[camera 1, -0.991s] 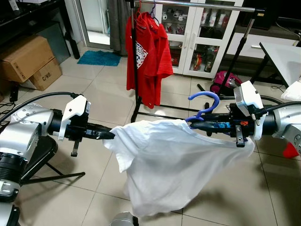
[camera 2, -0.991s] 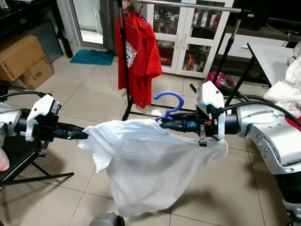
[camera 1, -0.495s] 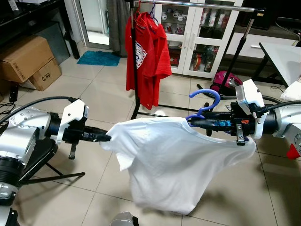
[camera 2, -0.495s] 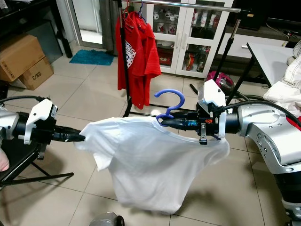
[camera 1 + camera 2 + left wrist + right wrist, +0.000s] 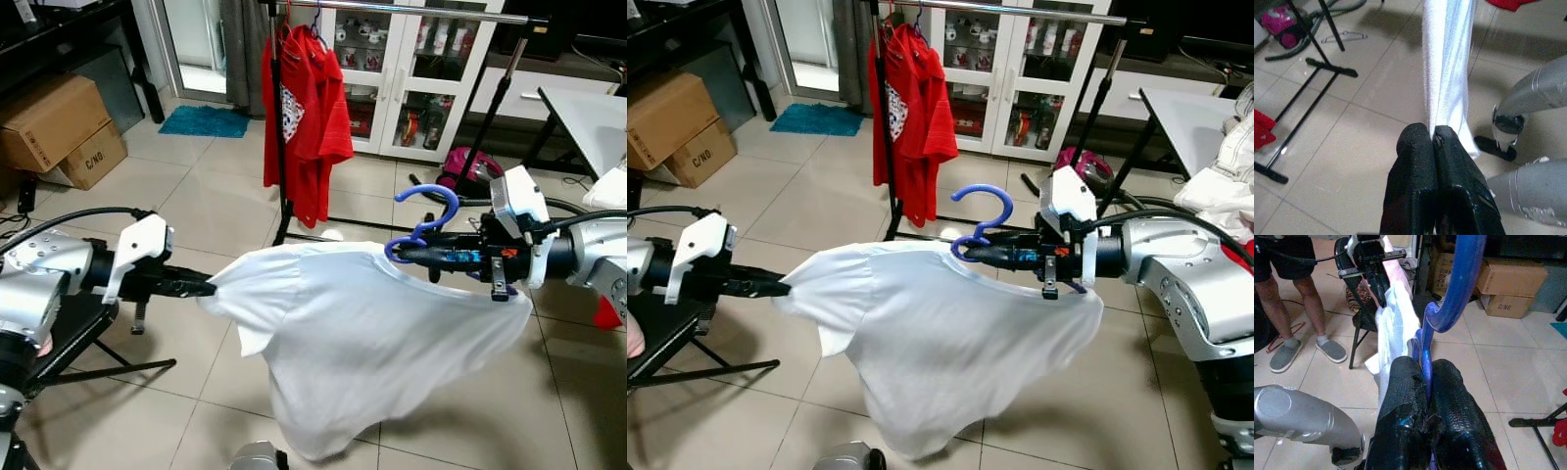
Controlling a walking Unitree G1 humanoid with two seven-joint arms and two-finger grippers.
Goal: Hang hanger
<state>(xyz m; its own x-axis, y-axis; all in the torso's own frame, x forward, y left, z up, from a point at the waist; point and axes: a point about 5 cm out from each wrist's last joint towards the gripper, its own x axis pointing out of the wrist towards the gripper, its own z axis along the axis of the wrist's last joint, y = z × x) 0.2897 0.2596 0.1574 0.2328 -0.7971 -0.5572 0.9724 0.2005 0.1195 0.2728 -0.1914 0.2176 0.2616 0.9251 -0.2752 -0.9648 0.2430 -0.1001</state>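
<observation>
Tiled floor (image 5: 196,206) is stretching away toward a far wall of white glass-door cabinets (image 5: 411,69), with a garment rail (image 5: 411,10) crossing in front of them and a red shirt (image 5: 306,117) hanging from its left end. Cardboard boxes (image 5: 54,127) are sitting at the far left, and the corner of a white desk (image 5: 598,113) is showing at the far right.

From the left eye, the robot is holding a white T-shirt (image 5: 362,343) spread between its arms, near to the camera. The left hand (image 5: 201,288) is pinching the shirt's left edge shut. The right hand (image 5: 407,257) is gripping the blue hanger (image 5: 423,220) at its neck, the hook curling up above the collar.

From the right eye, the same arrangement is showing: the hanger's hook is standing well below and nearer than the rail, and the shirt is sagging toward the floor.

Along the left wrist, the two black fingers (image 5: 1418,161) are pressing together on a taut fold of white cloth.

Along the right wrist, the fingers (image 5: 1405,396) are clamping the blue hanger's stem, with the shirt bunched behind it; a person's legs (image 5: 1288,298) are standing beyond.

The step in hand appears to be fitting the shirt onto the hanger. The next move likely calls for raising the right arm, bringing the hook over the bar to the right of the red shirt, and letting the left hand release the cloth.
</observation>
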